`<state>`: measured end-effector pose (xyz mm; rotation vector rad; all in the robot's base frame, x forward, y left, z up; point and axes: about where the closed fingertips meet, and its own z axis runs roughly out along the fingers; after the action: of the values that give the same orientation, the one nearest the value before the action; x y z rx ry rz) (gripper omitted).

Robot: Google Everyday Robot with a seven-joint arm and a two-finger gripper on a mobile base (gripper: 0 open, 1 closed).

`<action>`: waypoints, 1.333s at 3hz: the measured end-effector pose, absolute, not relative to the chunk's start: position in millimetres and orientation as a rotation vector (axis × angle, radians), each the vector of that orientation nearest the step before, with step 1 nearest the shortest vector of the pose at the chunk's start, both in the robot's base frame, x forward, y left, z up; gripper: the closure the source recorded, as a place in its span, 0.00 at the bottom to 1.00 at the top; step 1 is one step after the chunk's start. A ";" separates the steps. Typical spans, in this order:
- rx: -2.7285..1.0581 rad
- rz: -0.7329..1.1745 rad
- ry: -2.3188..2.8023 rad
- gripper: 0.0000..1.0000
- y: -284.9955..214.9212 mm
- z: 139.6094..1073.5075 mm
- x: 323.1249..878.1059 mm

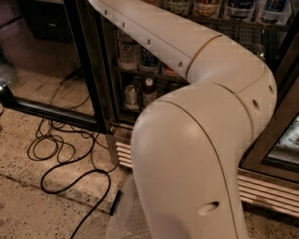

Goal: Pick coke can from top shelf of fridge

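My white arm (201, 116) fills most of the camera view, bending at the elbow and running up and out of the top left. The gripper is out of view. The fridge (117, 70) stands behind the arm with its black-framed glass door (56, 60) swung open to the left. Wire racks inside hold bottles and cans (140, 91). Drinks on a higher rack (243, 9) show along the top edge. The coke can is not visible. I cannot tell which rack is the top shelf.
Black cables (60, 149) loop over the speckled floor at the left. The louvred steel grille (266, 189) runs along the fridge base. A second glass door frame (280, 116) stands at the right.
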<state>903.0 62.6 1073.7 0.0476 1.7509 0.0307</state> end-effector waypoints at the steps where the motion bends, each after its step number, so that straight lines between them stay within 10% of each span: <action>1: 0.054 0.056 1.747 1.00 63.4 1077.9 900.1; 4: 0.049 0.117 1.750 1.00 69.1 1085.2 893.0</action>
<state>893.0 69.1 1085.2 0.0489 1.7496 0.1172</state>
